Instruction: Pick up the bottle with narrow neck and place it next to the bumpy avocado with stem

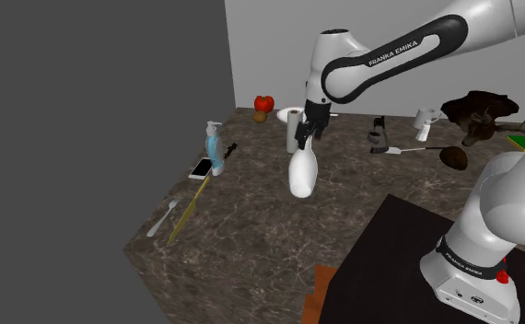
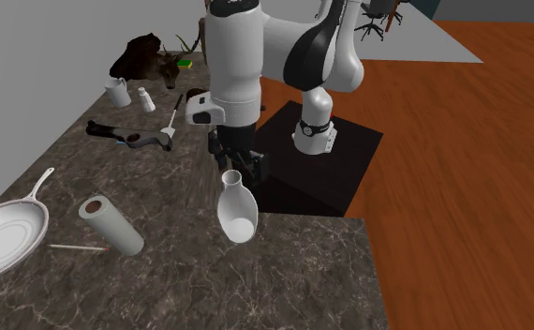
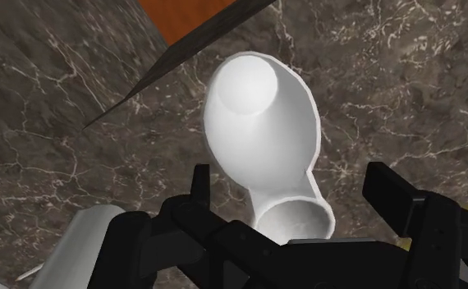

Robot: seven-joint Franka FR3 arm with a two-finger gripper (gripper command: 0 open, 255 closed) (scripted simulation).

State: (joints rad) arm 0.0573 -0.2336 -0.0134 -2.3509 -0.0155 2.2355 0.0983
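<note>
A white bottle with a narrow neck (image 1: 303,173) (image 2: 237,211) (image 3: 257,115) stands upright on the dark marble table, near the edge in front of the stand. Its neck points up at my gripper (image 1: 304,140) (image 2: 232,161) (image 3: 298,190) and its wide base points away. In the wrist view the black fingers (image 3: 395,193) stand apart on either side of the neck and touch neither side of it. The gripper is open. A dark brown avocado (image 1: 453,157) lies far off toward the shoulder view's right, beside a white-handled tool (image 1: 408,149).
A paper roll (image 1: 293,118) (image 2: 111,223) lies close to the bottle. A white pan (image 2: 7,239), spray bottle (image 1: 215,147), phone (image 1: 201,168), fork (image 1: 162,221), red apple (image 1: 264,103), mug (image 1: 425,118) and a dark pile (image 1: 480,112) are spread over the table (image 1: 251,230).
</note>
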